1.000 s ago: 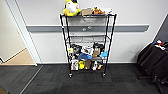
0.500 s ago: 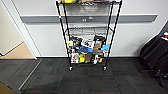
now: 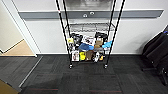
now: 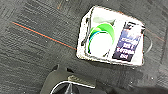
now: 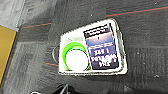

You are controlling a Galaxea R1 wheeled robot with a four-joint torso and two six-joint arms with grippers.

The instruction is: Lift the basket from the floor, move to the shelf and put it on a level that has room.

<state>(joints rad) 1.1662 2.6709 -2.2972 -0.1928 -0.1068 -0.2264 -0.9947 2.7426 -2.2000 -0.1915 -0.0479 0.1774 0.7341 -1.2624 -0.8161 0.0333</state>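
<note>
On the floor (image 4: 30, 57), one basket (image 4: 85, 53), two items inside, claw states unclear.

- One basket (image 5: 92, 72) on the floor (image 5: 145, 50)
- Inside it: one green-rimmed round tub (image 5: 75, 58), one dark blue packet (image 5: 101, 50)
- One shelf (image 3: 88, 37)

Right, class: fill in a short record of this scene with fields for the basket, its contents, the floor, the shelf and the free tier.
basket: white-rimmed basket sitting on the floor, not lifted
contents: a round white item with a green rim beside a dark blue printed packet
floor: dark carpet tiles with a thin red line
shelf: black wire rack against the wall, lower tiers crowded
free tier: grey wire-grid tier above the clutter, bare
</note>
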